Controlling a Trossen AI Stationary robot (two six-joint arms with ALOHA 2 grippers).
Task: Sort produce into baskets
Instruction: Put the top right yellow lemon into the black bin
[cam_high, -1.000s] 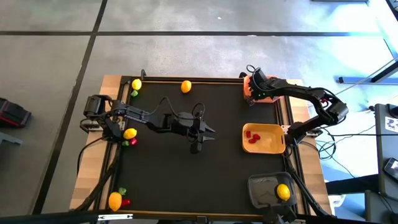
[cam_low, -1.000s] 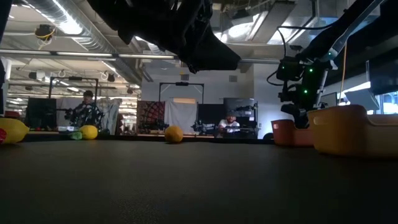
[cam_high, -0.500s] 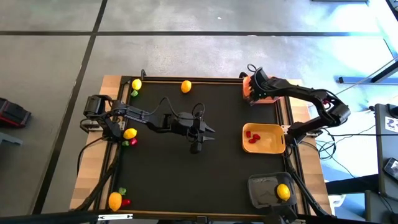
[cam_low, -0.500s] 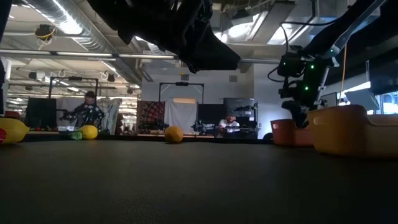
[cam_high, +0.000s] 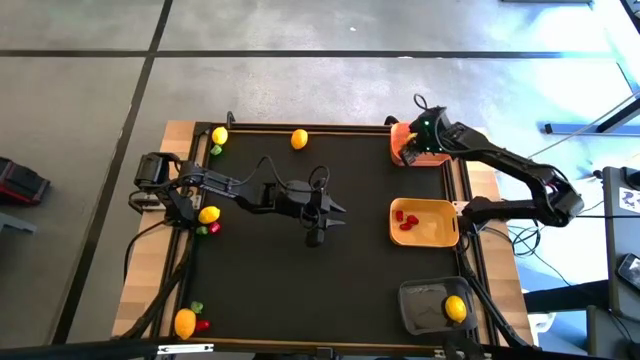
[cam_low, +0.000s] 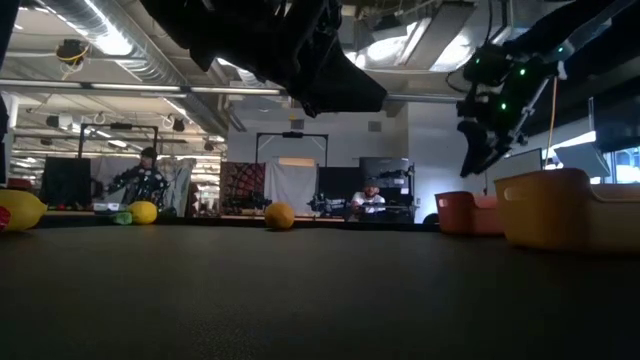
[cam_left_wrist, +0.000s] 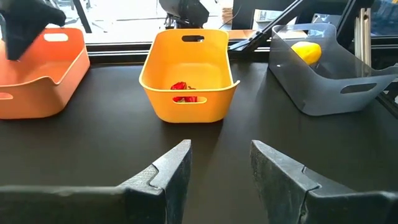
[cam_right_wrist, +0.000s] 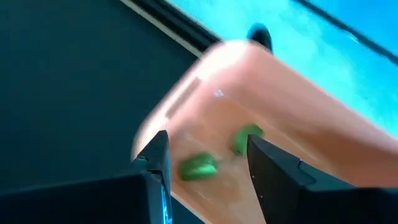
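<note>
Green pieces (cam_right_wrist: 199, 167) blur inside orange basket (cam_right_wrist: 261, 162) beneath released right gripper (cam_right_wrist: 208, 165).

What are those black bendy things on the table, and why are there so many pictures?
They are two robot arms sorting toy fruit into baskets. One camera looks down from above, one sits at table height, and one rides on each wrist. The right gripper hangs over the orange basket with open fingers, holding nothing; two green pieces lie inside. The left gripper waits mid-table, open and empty. The yellow basket holds red pieces, the grey basket one lemon. More fruit lies along the far and left edges.
</note>
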